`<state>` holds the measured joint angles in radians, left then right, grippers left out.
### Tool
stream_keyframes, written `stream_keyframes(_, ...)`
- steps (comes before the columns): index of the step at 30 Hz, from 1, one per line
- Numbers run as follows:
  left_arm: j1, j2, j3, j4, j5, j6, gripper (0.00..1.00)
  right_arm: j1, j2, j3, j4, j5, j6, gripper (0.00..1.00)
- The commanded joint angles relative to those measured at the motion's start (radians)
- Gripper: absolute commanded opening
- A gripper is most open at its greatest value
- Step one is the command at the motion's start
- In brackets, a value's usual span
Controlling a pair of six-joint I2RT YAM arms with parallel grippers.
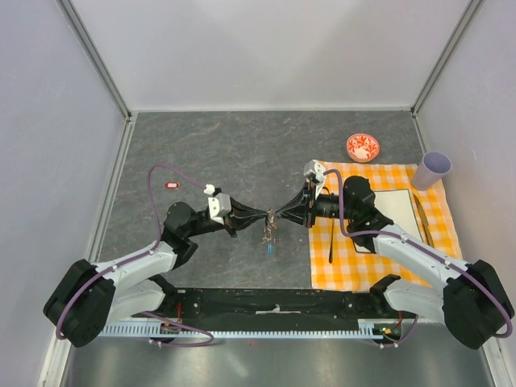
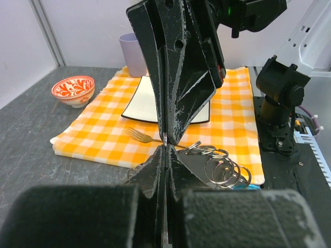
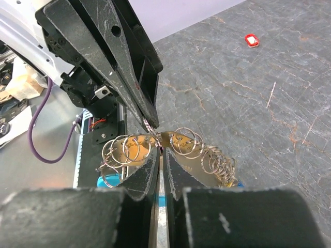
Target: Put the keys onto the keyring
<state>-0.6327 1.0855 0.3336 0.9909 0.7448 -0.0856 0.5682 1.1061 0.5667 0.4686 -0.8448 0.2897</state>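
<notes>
Where the opposing fingertips [image 3: 138, 99] meet, the keyring [image 1: 272, 223] hangs pinched.

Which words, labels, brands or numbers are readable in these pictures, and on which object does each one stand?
None can be read.
The small red tag has a white face, too small to show any text.
The red-and-white bowl carries only a painted pattern, no letters.
</notes>
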Motion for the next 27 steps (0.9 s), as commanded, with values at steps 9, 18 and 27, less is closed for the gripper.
stream_keyframes(9,-0.004,-0.032,0.041,0.178,0.033,-0.045,0.02,0.01,0.018,-0.036,0.113,-0.016,0.028,0.0)
stream_keyframes(18,-0.005,-0.007,0.025,0.226,0.053,-0.077,0.02,0.033,0.018,-0.027,0.097,0.024,0.017,0.0)
stream_keyframes(27,-0.007,0.007,0.018,0.255,0.057,-0.091,0.02,0.039,-0.032,-0.008,-0.008,0.071,-0.067,0.28)
